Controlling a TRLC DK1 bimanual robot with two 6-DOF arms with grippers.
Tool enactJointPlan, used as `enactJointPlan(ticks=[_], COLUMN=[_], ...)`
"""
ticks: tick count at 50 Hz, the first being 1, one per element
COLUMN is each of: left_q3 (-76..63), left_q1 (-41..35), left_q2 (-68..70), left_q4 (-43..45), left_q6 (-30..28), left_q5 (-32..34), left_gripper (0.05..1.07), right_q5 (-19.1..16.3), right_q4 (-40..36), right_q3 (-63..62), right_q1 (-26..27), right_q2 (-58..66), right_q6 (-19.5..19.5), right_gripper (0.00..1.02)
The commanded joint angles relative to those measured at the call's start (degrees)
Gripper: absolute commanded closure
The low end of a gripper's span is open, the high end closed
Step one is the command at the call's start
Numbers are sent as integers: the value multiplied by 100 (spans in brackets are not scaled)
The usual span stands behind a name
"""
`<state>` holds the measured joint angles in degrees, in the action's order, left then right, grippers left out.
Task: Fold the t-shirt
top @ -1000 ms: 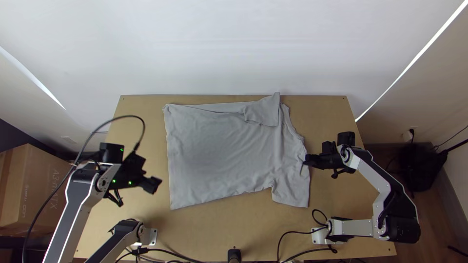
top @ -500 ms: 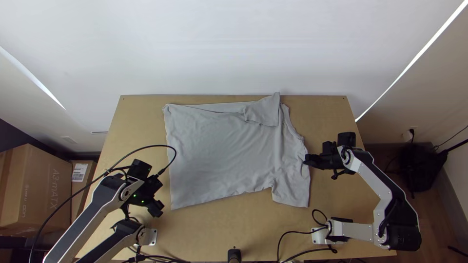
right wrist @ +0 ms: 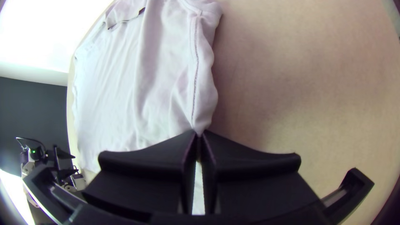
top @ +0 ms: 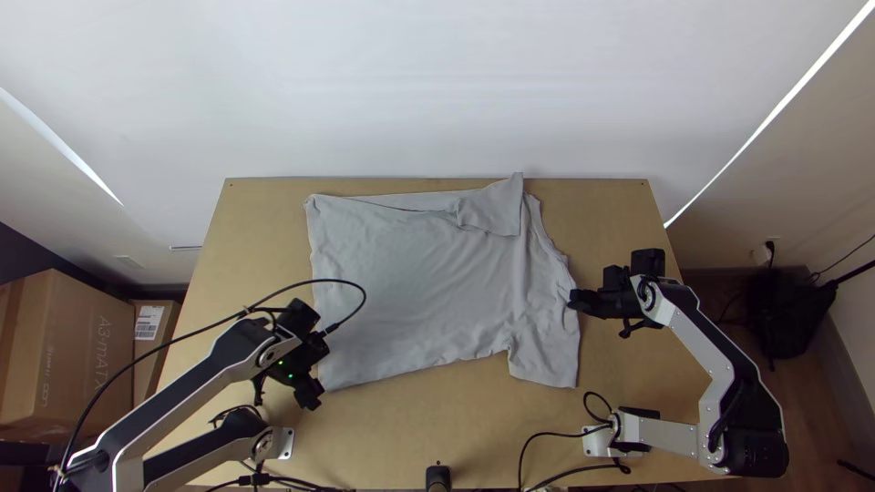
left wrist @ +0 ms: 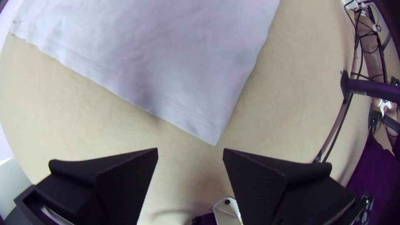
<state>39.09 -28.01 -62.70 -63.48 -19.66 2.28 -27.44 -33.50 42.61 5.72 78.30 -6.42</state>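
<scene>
If the hem corner is pinched too shallowly by the left gripper, whose fingers are parted over the table's near left part, it may slip free, while uneven pull from the right gripper, closed on the seamed edge toward the table's right side, may cause skewing. The grey t-shirt is laid mostly spread across the table's middle, its far flap turned over, its gripped edge wrinkled.
</scene>
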Motion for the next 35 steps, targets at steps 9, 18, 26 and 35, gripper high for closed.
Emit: enactJointPlan(ticks=[9, 18, 26, 35], left_q3=[116, 178, 151, 64], left_q1=[-433, -583, -697, -723], left_q2=[-823, -1210, -1219, -1140], left_q4=[134, 468, 794, 996], left_q6=[322, 489, 683, 665], left_q5=[-35, -26, -26, -17], left_gripper=[28, 28, 63, 105], right_q5=[72, 90, 107, 107], right_q4=[-43, -43, -43, -69], right_q3=[-86, -42, -16, 63], right_q1=[-44, -44, -18, 149], right_q2=[-122, -131, -149, -175], right_q6=[-150, -193, -202, -237], right_gripper=[100, 100, 100, 100])
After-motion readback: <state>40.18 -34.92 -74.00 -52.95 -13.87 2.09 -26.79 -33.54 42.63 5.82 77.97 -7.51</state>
